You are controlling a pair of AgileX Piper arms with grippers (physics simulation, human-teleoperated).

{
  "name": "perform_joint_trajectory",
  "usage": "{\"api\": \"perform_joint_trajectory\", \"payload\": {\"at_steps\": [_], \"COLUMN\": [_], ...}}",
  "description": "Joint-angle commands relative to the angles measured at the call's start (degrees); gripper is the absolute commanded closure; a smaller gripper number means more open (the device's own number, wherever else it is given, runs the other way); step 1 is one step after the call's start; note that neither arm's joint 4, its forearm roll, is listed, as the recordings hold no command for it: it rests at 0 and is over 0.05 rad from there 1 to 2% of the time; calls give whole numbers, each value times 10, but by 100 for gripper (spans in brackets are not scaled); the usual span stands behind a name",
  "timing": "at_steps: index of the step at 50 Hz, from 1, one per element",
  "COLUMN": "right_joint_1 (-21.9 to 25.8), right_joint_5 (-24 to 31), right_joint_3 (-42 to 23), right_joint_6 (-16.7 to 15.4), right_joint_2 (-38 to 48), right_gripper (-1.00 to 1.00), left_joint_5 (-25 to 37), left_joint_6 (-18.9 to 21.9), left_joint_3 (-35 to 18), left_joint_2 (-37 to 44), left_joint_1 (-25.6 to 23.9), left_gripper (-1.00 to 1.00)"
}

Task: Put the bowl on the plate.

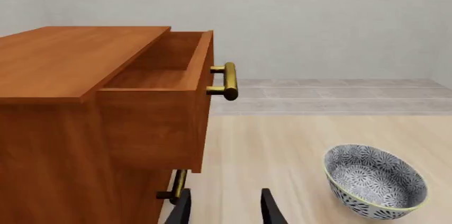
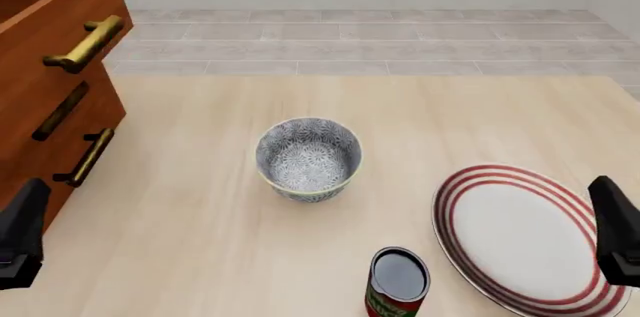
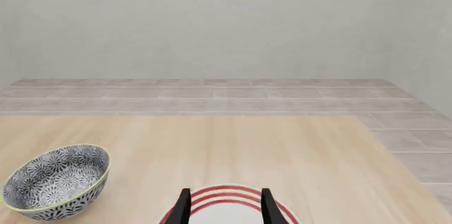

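Two end effectors seen at near table edge, none touching anything. Left end effector (image 1: 224, 208): fingers parted, nothing held. Right end effector (image 3: 224, 205): fingers parted, nothing held, plate (image 2: 525, 238) seen just beyond it. Bowl (image 2: 308, 158) stands upright on table (image 2: 200, 219) near middle, apart from plate, can (image 2: 398, 281) in front between them. Bowl judged stiff, smooth, maybe slippery and fragile; hold is best taken on rim, one finger inside wall, one outside. Drawer cabinet (image 2: 50, 85) at far left, top drawer open.
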Motion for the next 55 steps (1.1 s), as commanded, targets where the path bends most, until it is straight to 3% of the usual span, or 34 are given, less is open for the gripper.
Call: {"api": "perform_joint_trajectory", "payload": {"at_steps": [1,5,17,24,27,45,55], "right_joint_1": [-1,0,-9,2,16,75,126], "right_joint_5": [15,9,-83,-109,-148,-122,-124], "right_joint_3": [-3,-2,0,0,-3,-120,-182], "right_joint_6": [1,-1,10,-1,0,-39,-22], "right_joint_2": [-12,-7,92,129,173,251,333], "right_gripper": [-100,-100,-100,-100,-100,-100,-100], "left_joint_5": [0,0,0,0,0,0,0], "left_joint_6": [0,0,0,0,0,0,0], "left_joint_3": [0,0,0,0,0,0,0], "left_joint_2": [0,0,0,0,0,0,0], "left_joint_1": [0,0,0,0,0,0,0], "left_gripper": [-100,-100,-100,-100,-100,-100,-100]}}
